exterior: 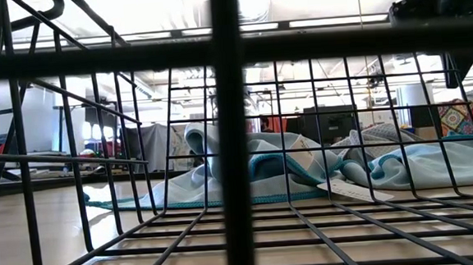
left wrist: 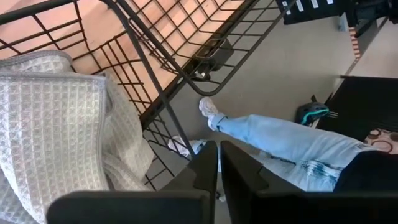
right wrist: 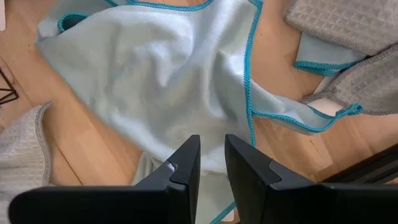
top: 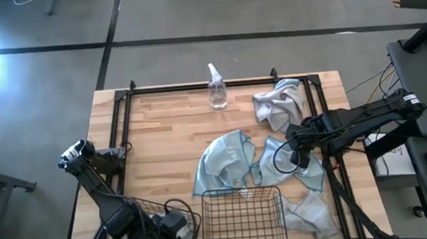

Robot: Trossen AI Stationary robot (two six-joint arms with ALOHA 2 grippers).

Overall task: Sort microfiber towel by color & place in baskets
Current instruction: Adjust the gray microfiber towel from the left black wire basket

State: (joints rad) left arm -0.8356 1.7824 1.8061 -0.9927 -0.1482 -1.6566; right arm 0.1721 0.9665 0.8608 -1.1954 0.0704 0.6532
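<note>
Blue towel (right wrist: 168,68) lies crumpled mid-desk, right gripper (right wrist: 211,163) hovering over it, fingers narrow, empty. Soft, light, floppy, so you'd best pinch a raised fold, not the hem. Left gripper (left wrist: 217,163) closed, empty, beside its basket (left wrist: 155,37) holding a grey-white towel (left wrist: 56,124).

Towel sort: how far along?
Done: one grey-white waffle towel in the left basket, left hand shut, empty. In hand: right hand above a blue towel, nothing gripped. Left: other towels on the table; middle basket empty.
</note>
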